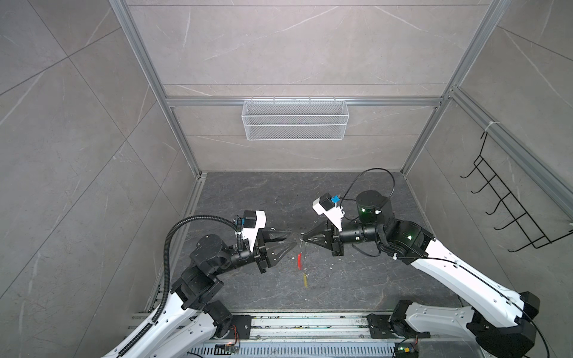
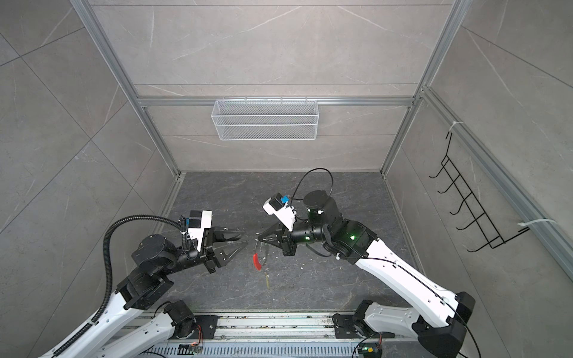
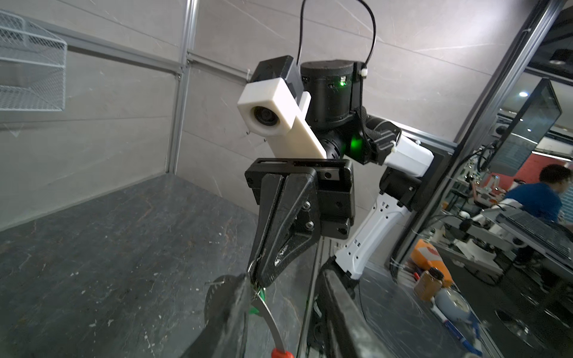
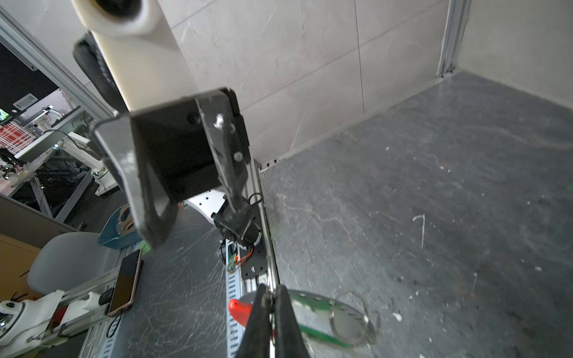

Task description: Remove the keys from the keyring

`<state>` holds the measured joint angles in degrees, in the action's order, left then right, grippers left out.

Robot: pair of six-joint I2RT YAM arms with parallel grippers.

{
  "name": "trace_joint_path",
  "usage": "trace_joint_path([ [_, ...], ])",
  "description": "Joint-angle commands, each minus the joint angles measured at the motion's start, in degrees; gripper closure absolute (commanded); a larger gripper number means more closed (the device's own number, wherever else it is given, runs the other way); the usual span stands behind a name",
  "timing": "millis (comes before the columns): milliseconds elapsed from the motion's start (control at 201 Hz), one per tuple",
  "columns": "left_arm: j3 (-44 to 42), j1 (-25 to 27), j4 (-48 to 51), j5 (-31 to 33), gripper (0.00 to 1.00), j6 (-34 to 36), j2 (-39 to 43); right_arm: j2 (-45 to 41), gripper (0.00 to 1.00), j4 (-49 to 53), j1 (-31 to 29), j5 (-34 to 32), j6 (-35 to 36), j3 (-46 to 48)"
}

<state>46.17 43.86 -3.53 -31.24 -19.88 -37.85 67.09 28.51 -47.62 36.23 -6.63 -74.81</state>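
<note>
My right gripper [image 1: 302, 243] [image 4: 272, 298] is shut on the thin wire of the keyring [image 4: 353, 319], held above the dark floor. The ring's red sleeve [image 1: 299, 261] [image 2: 256, 262] [image 4: 240, 308] hangs below the closed tips. A green key [image 4: 313, 310] [image 3: 256, 308] with a pale centre sits on the loop beside the right fingers. A blurred yellow key [image 1: 305, 280] [image 2: 267, 280] is lower down; I cannot tell whether it still hangs on the loop. My left gripper [image 1: 293, 237] [image 3: 285, 310] faces the right one, open, with the loop dangling just beyond its fingertips.
A white mesh basket [image 1: 294, 119] hangs on the back wall and a black wire hook rack [image 1: 511, 204] on the right wall. The arms' mounting rail [image 1: 310, 324] runs along the front edge. The dark stone floor [image 1: 341, 279] carries small white specks.
</note>
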Motion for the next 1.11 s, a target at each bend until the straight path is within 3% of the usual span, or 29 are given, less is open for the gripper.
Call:
trace_joint_path([
  [0, 5.15, 0.11, 8.15, -5.26, 0.59, 2.35, -3.5, 0.39, 1.0, 10.97, 0.31, 0.47, 5.53, -4.44],
  [149, 7.55, 0.16, 11.56, -7.31, 0.61, 3.24, -7.47, 1.78, 1.0, 15.67, 0.24, 1.65, 8.02, -7.79],
  [588, 8.47, 0.09, 11.6, -9.7, 0.81, 4.19, -9.14, 4.78, 1.0, 18.15, 0.25, 2.89, 8.93, -11.67],
  [802, 8.05, 0.11, 10.33, -10.96, 0.82, 3.59, -9.6, 5.57, 1.0, 18.06, 0.25, 2.84, 8.82, -12.31],
  [981, 7.49, 0.1, 9.26, -10.53, 1.0, 3.01, -9.76, 6.34, 1.0, 17.71, 0.25, 3.14, 8.32, -12.82],
  [1101, 6.45, 0.14, 7.02, -8.53, 1.0, 2.41, -9.17, 6.44, 1.0, 16.45, 0.29, 3.12, 7.23, -12.79],
])
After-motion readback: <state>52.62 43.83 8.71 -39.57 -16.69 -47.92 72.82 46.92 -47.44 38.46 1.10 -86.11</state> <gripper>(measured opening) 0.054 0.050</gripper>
